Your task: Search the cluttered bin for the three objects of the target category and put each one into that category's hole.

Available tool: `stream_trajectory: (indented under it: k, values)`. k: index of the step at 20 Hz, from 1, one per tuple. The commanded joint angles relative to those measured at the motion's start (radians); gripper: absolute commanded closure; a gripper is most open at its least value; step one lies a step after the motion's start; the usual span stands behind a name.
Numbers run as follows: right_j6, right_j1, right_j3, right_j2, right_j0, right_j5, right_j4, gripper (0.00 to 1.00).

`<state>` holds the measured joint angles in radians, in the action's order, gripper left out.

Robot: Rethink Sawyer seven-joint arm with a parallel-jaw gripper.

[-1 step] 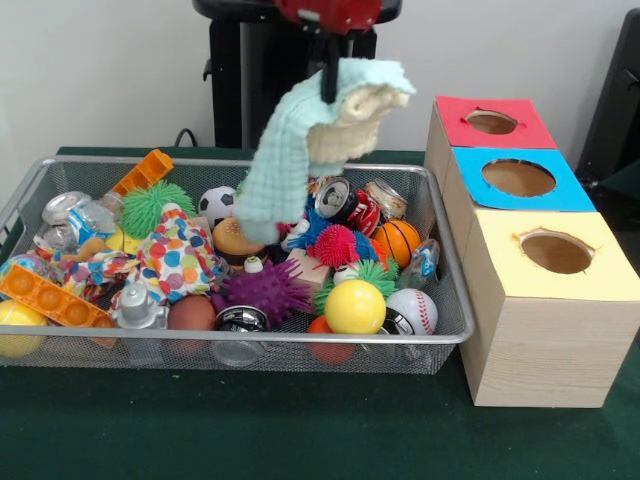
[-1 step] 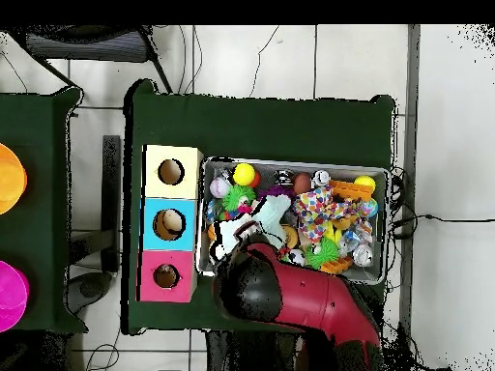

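My gripper hangs above the back middle of the wire bin, shut on a pale mint knitted cloth. The cloth is lifted high; its lower end dangles just over the clutter. A polka-dot cloth lies in the bin's left half. Beside the bin stand three wooden boxes, each with a hole on top: red, blue and yellow. In the overhead view the red arm covers the gripper, and the pale cloth shows at the bin's box-side end.
The bin is crowded with a purple spiky ball, a yellow ball, a baseball, a small basketball, soda cans, a green spiky ball and orange blocks. Green table cloth lies in front.
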<state>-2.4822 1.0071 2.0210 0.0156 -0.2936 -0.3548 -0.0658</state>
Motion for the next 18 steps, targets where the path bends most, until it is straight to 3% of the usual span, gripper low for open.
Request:
stream_trajectory:
  k: [1, 5, 10, 12, 15, 16, 18]
  values:
    - [-0.104, 0.026, 0.096, 0.108, 0.019, -0.054, 0.117, 1.0]
    - [-0.107, 0.025, 0.075, 0.092, 0.053, -0.065, 0.142, 1.0]
    - [-0.067, -0.106, 0.076, 0.219, -0.027, 0.11, 0.167, 1.0]
    - [-0.072, -0.16, 0.058, 0.225, -0.023, 0.166, 0.147, 1.0]
    - [-0.07, -0.184, 0.042, 0.227, -0.017, 0.219, 0.109, 1.0]
    - [-0.073, -0.194, 0.029, 0.212, 0.002, 0.242, 0.093, 0.0]
    - [-0.075, -0.201, 0.022, 0.206, 0.012, 0.261, 0.088, 0.0]
